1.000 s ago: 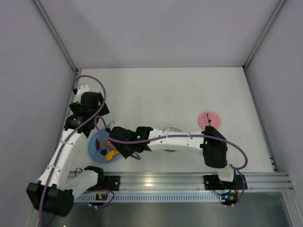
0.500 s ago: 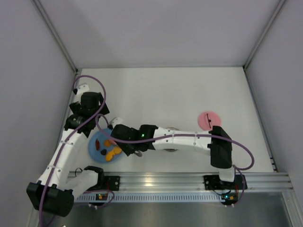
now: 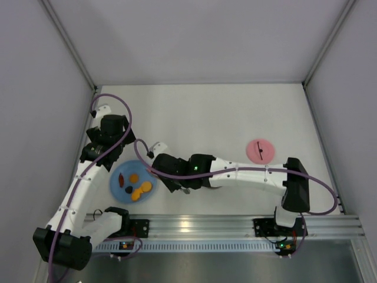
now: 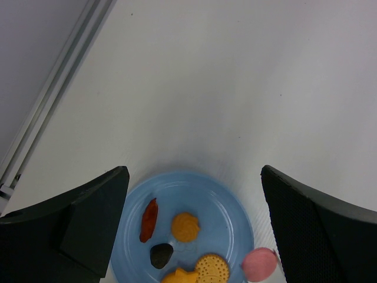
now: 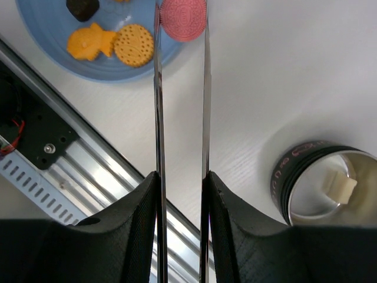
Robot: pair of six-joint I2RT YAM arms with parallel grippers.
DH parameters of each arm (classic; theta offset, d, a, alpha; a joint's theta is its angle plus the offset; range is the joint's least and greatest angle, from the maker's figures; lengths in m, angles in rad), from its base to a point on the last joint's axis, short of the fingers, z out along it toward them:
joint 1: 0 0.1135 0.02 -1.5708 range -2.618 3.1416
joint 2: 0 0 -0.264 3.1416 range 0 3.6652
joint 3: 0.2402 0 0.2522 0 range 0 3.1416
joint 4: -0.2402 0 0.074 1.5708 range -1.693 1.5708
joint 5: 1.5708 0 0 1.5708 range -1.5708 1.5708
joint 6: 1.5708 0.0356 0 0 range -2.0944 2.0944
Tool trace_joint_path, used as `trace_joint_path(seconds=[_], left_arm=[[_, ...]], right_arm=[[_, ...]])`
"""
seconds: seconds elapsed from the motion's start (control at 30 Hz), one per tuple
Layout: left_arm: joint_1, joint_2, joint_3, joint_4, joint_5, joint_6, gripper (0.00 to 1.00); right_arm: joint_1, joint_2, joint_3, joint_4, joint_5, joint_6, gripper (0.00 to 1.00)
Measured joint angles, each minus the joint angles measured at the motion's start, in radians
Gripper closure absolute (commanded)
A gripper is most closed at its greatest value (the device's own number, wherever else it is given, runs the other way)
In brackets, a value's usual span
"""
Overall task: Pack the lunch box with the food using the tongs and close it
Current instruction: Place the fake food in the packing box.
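Note:
My right gripper (image 5: 182, 177) is shut on the tongs (image 5: 158, 88), whose two thin silver arms run forward from my fingers. A round pink food piece (image 5: 184, 17) is pinched between their tips, just past the blue plate's (image 5: 47, 38) rim. The rest of the food lies on the plate: an orange fish (image 5: 91, 41), a round biscuit (image 5: 134, 44), a dark bit (image 5: 82, 7), a red strip (image 4: 149, 219) and an orange swirl (image 4: 185, 226). The steel lunch box (image 5: 283, 183) stands open to the right, a pale chunk (image 5: 341, 186) inside. My left gripper (image 4: 194, 171) hangs open behind the plate.
The pink lid (image 3: 260, 150) lies flat at the right of the table. An aluminium rail (image 3: 206, 225) runs along the near edge, close below the tongs. Grey walls enclose the table on three sides. In the top view my right arm (image 3: 235, 174) hides the lunch box.
My right arm has swung to the right, carrying the tongs and the pink piece from over the plate to just past its right rim. The left arm has not moved.

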Motion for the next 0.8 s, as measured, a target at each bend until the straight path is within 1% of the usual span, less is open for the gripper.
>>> trace_joint_path(seconds=[0.13,0.27,0.47,0.6,0.8], left_arm=[[0.0,0.0,0.0,0.0,0.001,0.0,0.01],[0.001,0.0,0.0,0.0,0.008,0.0,0.01],[0.001,0.0,0.0,0.0,0.02,0.0,0.01],[0.001,0.0,0.0,0.0,0.024,0.0,0.01],[0.001,-0.003,0.0,0.0,0.027,0.0,0.01]], right_arm=[[0.0,-0.098,-0.099,-0.037,0.026,0.019,0.7],[0.0,-0.246,-0.186,-0.081,0.072,0.055,0.69],[-0.002,-0.472,-0.286,-0.193,0.151,0.133,0.68],[-0.002,-0.566,-0.343,-0.258,0.184,0.179,0.68],[-0.003,-0.644,-0.425,-0.354,0.203,0.25,0.67]])
